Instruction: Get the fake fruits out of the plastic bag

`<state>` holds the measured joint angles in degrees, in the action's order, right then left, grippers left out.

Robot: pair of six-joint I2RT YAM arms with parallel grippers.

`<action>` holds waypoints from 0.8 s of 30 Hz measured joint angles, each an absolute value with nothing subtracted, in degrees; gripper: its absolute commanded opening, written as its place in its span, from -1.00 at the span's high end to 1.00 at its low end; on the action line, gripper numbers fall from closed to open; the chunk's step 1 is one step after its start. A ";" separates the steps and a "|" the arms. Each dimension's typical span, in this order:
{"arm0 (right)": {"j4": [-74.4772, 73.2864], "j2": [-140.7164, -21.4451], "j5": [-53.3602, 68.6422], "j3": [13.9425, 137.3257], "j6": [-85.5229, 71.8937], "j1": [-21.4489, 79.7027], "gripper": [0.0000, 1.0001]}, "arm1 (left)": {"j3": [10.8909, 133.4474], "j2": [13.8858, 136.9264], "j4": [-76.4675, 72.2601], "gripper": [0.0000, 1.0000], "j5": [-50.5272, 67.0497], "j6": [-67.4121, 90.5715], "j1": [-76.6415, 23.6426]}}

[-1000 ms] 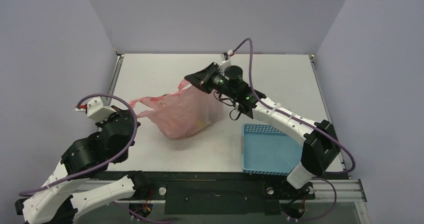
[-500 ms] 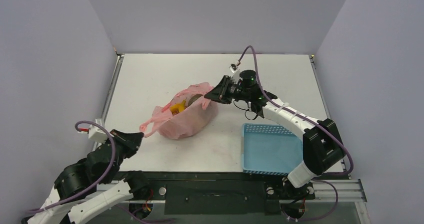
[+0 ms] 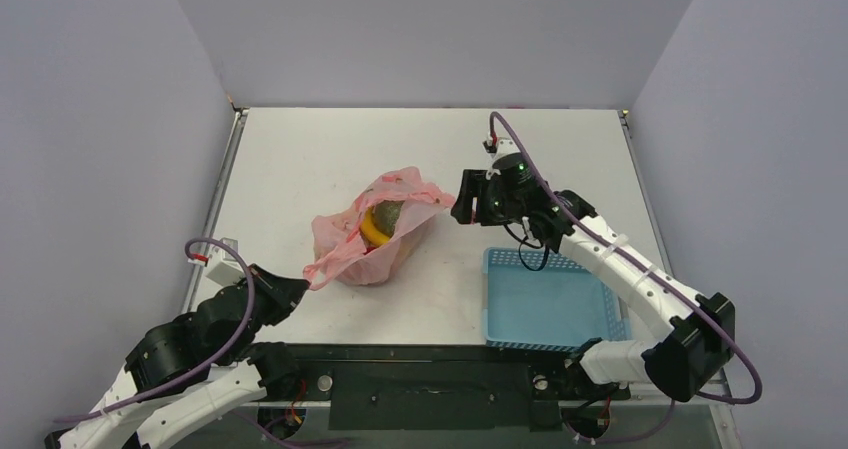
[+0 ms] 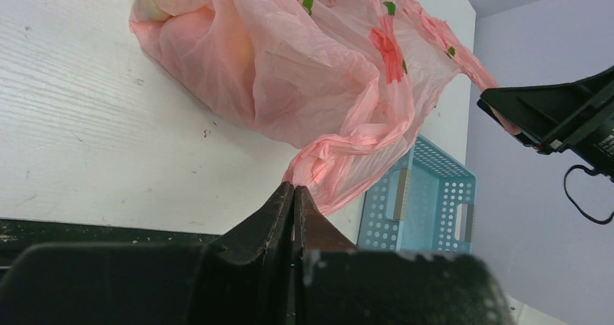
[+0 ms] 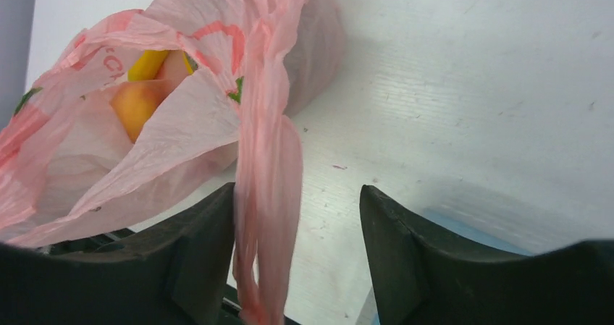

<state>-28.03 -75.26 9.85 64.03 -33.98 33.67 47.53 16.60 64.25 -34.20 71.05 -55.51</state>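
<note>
The pink plastic bag [image 3: 375, 234] lies slumped on the table with its mouth open upward. Inside show a yellow banana [image 3: 373, 231] and the grey-green melon [image 3: 389, 214]; the right wrist view shows an orange peach [image 5: 137, 104] and a banana [image 5: 148, 63]. My left gripper [image 3: 304, 285] is shut on the bag's near handle [image 4: 326, 166], raised over the table's near-left part, fingertips pressed together [image 4: 293, 187]. My right gripper [image 3: 462, 202] stands open just right of the bag. The other handle [image 5: 268, 187] hangs loose between its jaws, against the left finger.
A blue perforated basket [image 3: 545, 299] sits at the near right, below my right arm, and shows in the left wrist view [image 4: 427, 195]. Grey walls close in the table on three sides.
My right gripper opened, let the handle go and drew back to the right. My left gripper pulled its handle down and toward the near edge. The bag sank and its mouth opened.
</note>
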 measured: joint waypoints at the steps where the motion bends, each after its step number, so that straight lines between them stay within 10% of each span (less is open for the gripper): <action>1: -30.39 -74.63 7.20 65.47 -32.51 34.89 -0.31 | 47.75 16.60 64.20 1.00 -34.22 70.87 -55.51; 14: -21.06 -67.94 -8.56 63.53 -48.53 54.15 -0.61 | 47.81 16.58 64.05 1.00 -34.20 69.84 -55.51; 24: -14.20 -87.00 -8.86 68.93 -65.47 60.53 -0.58 | 48.62 20.25 63.66 1.00 -32.95 66.81 -55.48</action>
<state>-14.20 -87.00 -8.86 68.93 -65.47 60.53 48.62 20.25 63.66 -32.95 66.81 -55.48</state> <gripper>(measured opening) 0.796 0.004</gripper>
